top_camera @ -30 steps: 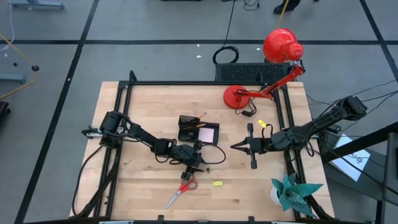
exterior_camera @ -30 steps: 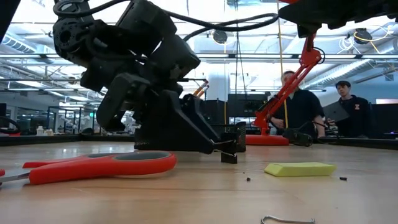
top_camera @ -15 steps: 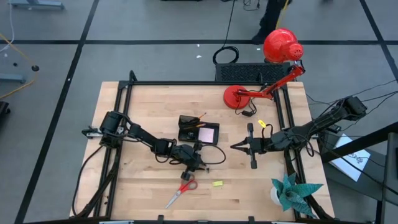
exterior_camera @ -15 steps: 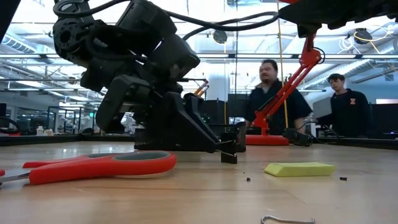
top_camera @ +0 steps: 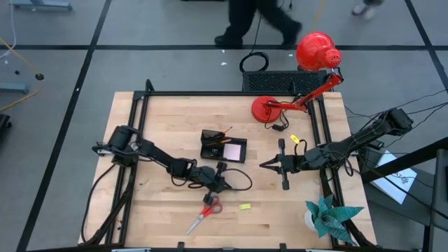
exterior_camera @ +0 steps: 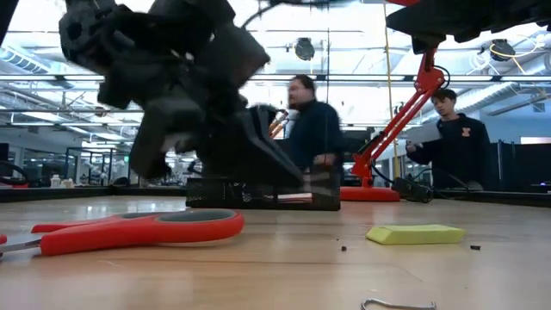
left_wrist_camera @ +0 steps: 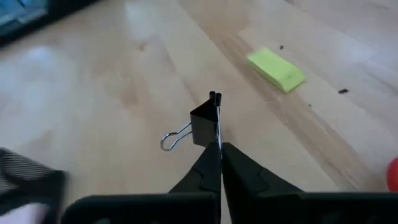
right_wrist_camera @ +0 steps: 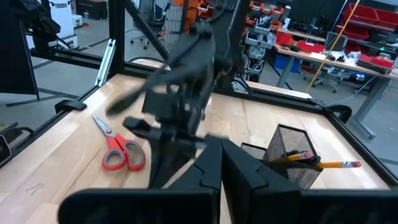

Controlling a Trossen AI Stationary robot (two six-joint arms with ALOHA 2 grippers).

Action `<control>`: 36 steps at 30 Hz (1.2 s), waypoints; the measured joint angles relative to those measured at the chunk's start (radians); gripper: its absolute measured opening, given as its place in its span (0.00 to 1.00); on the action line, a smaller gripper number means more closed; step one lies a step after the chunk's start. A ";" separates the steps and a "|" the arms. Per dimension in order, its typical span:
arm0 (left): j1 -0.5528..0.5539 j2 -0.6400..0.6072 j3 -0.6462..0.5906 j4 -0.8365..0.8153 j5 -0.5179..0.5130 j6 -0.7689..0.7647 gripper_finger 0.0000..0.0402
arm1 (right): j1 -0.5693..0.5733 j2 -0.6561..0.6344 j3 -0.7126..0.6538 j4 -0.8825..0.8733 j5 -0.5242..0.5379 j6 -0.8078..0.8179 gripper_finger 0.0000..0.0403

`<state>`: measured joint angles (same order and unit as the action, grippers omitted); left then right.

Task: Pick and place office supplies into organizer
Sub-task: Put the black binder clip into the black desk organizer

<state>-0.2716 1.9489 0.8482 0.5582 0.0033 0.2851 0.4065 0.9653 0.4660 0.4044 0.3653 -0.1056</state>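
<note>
My left gripper (top_camera: 224, 184) (left_wrist_camera: 219, 149) hangs low over the table's middle, just near of the black organizer (top_camera: 224, 145), shut on a small black binder clip (left_wrist_camera: 204, 124). The organizer holds pencils (right_wrist_camera: 323, 163) and a pink sticky-note pad (top_camera: 235, 150). Red-handled scissors (top_camera: 205, 213) (exterior_camera: 138, 228) and a small yellow piece (top_camera: 244, 206) (left_wrist_camera: 275, 67) lie flat on the wood toward the near edge. My right gripper (top_camera: 264, 166) (right_wrist_camera: 221, 149) hovers shut and empty, right of the organizer. My left gripper pinches one wire handle (left_wrist_camera: 217, 127) of the binder clip between its two fingertips. The fingers slant down from the table's left. The clip sticks out ahead of the tips, its other wire handle (left_wrist_camera: 171, 138) jutting sideways; in the low view it no longer stands on the table.
A red desk lamp (top_camera: 294, 98) stands at the far right and a teal paper plant (top_camera: 329, 213) at the near right corner. A bent wire piece (exterior_camera: 398, 303) lies near the front edge. People move in the room behind the table.
My left gripper has shut on the binder clip's wire handle, rolled a little and drawn slightly toward the table's left. The clip, which stood on the wood, has come up off it. People have walked past behind the table.
</note>
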 joint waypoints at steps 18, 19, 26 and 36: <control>-0.048 -0.450 -0.146 -0.139 -0.209 0.095 0.02 | -0.008 -0.157 -0.005 -0.147 0.057 -0.027 0.00; -0.049 -0.467 -0.163 -0.126 -0.219 0.093 0.01 | -0.014 -0.170 -0.015 -0.144 0.054 -0.037 0.00; -0.052 -0.539 -0.266 -0.052 -0.308 0.064 0.03 | -0.076 -0.311 -0.144 -0.061 0.052 -0.037 0.00; -0.011 -0.538 -0.284 -0.145 -0.454 -0.097 0.03 | -0.094 -0.405 -0.204 -0.043 0.052 -0.014 0.00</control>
<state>-0.2829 1.4113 0.5644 0.4130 -0.4506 0.1884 0.3126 0.5606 0.2615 0.3618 0.4172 -0.1200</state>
